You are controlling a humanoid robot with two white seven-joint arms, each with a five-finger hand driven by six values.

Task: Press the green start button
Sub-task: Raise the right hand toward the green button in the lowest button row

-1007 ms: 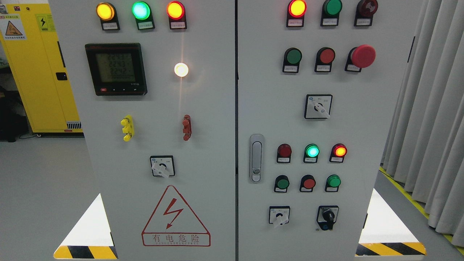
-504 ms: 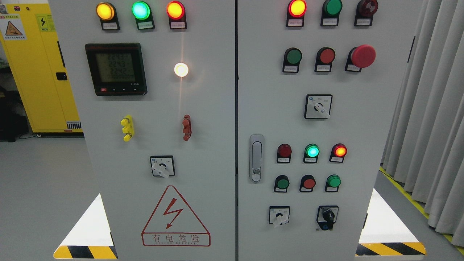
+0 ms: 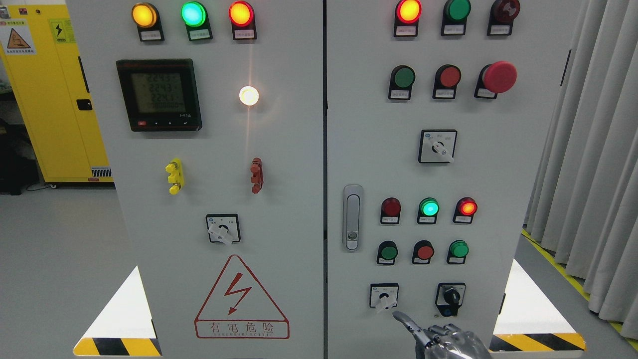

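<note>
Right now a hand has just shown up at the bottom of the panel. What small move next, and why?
Probably raise the right hand straight up the right door. Its pointing finger sits just below the white selector switch, touching nothing. The nearest green button lies above that switch; which green one is start I cannot tell, since the labels are unreadable.

The grey floor (image 3: 55, 259) carries a tall grey cabinet (image 3: 289, 164) with two doors, standing across the middle. At the floor's far left edge stands a yellow cabinet (image 3: 50, 99), well apart from the grey one. Along the floor's right edge a yellow line (image 3: 573, 279) runs beside the foot of grey curtains (image 3: 593, 149), and black-and-yellow striped tape (image 3: 117, 346) lies by each lower corner of the grey cabinet.
</note>
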